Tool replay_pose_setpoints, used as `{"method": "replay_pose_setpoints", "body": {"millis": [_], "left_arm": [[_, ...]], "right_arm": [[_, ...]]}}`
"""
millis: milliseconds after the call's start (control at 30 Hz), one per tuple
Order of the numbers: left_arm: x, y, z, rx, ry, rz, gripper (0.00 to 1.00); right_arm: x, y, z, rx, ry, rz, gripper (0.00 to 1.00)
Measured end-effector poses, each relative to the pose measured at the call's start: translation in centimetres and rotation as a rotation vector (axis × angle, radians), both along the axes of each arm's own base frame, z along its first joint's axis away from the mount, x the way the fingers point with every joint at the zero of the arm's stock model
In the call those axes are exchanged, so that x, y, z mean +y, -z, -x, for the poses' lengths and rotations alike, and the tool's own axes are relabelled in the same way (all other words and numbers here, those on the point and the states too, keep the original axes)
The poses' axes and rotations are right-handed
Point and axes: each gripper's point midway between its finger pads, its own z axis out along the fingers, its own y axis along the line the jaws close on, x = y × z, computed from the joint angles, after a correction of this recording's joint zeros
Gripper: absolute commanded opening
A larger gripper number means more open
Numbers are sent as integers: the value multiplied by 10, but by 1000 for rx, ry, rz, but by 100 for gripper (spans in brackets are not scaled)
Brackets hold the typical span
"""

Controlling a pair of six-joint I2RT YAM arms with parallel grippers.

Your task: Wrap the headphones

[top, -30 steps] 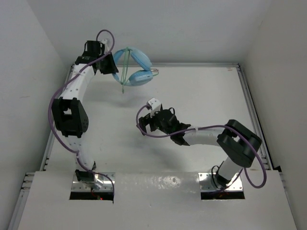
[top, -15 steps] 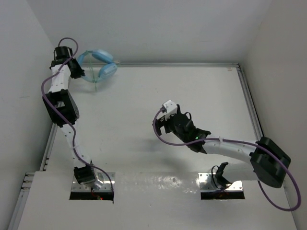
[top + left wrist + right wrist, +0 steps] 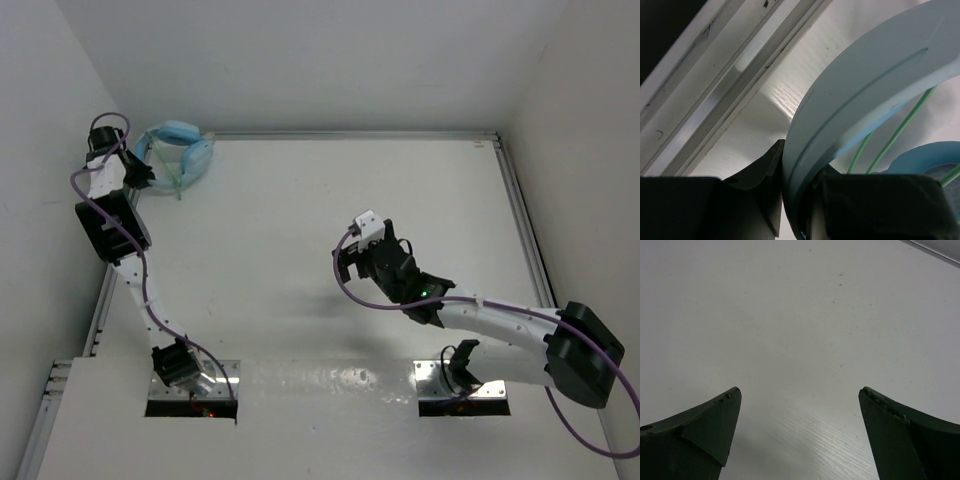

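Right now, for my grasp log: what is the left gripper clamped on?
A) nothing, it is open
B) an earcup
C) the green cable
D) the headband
D: in the left wrist view, the left gripper has its fingers closed on either side of the wide light blue headband, while the thin green cable runs free behind it.

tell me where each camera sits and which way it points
Top external: above, behind the bases, looking down at the table; both arms show.
Left wrist: looks along the left gripper, shut on the headphones.
Right wrist: looks down past the open right gripper at table.
Shared: top and left wrist both show the headphones.
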Motion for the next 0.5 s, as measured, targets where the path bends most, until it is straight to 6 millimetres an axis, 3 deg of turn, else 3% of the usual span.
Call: {"method": "replay_pose_setpoints", "body": {"millis": [133,300,500], "left_arm": [[-4,18,-2,1,-15,64,28],[-15,10,-15,-65,-5,135,53],[-17,6,-20,-95,4,145,61]], "right_arm": [[-4,7,2,15,8,13,99],[-8,6,3,16,19,15,99],[-9,1,3,5,23,1,99]]}}
